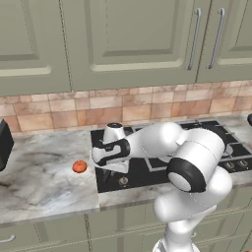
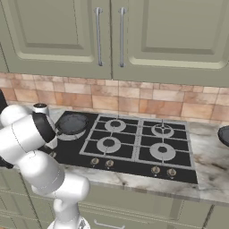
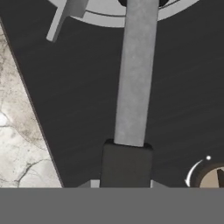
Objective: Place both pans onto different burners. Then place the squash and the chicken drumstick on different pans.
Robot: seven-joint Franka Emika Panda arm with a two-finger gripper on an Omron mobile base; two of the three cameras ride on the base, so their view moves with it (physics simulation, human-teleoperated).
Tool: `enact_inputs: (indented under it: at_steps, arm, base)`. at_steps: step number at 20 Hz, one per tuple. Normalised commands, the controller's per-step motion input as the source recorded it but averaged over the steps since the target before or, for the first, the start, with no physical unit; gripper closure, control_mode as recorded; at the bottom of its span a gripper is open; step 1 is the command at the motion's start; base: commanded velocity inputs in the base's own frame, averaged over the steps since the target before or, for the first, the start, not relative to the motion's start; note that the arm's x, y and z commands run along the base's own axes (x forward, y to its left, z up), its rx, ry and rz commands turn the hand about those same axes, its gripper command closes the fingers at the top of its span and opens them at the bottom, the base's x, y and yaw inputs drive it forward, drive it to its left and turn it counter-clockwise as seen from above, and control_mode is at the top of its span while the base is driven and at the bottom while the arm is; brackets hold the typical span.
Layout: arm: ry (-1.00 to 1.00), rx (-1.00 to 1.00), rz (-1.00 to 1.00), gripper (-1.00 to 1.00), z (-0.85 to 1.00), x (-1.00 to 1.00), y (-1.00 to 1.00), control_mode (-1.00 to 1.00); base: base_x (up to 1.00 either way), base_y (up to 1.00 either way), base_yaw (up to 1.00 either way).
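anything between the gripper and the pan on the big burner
Nothing visible stands between them. The gripper hangs low over the front left of the cooktop, its fingers around the pan's handle, which runs to the pan on the round burner.

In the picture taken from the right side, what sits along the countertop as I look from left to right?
Robot arm → pan on the round burner → square-grated burners → bare marble counter → a dark pan's edge.

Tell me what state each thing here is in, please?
first pan: sitting on the large round burner.
second pan: on the counter right of the cooktop, off any burner.
squash: loose on the counter left of the cooktop.
cabinet doors: shut.
gripper: closed on the first pan's handle.
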Motion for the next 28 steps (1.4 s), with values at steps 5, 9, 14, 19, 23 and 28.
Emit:
enact_inputs:
  at_steps: [5, 9, 14, 19, 23, 28]
  arm:
    - [0.0, 0.0, 0.0, -1.0, 0.0, 0.0, 0.01, -1.0]
    - [0.0, 0.0, 0.0, -1.0, 0.0, 0.0, 0.0, -1.0]
    - [0.0, 0.0, 0.0, -1.0, 0.0, 0.0, 0.0, -1.0]
    - [0.0, 0.0, 0.0, -1.0, 0.18, 0.0, 0.0, -1.0]
    - [0.0, 0.0, 0.0, -1.0, 0.4, 0.0, 0.0, -1.0]
    - [0.0, 0.0, 0.0, -1.0, 0.35, -0.04, 0.0, -1.0]
  base:
    - [0.0, 0.0, 0.0]
    - [0.0, 0.0, 0.0]
    - [0.0, 0.0, 0.0]
    - [0.0, 0.0, 0.0]
    - [0.0, 0.0, 0.0]
    - [0.0, 0.0, 0.0]
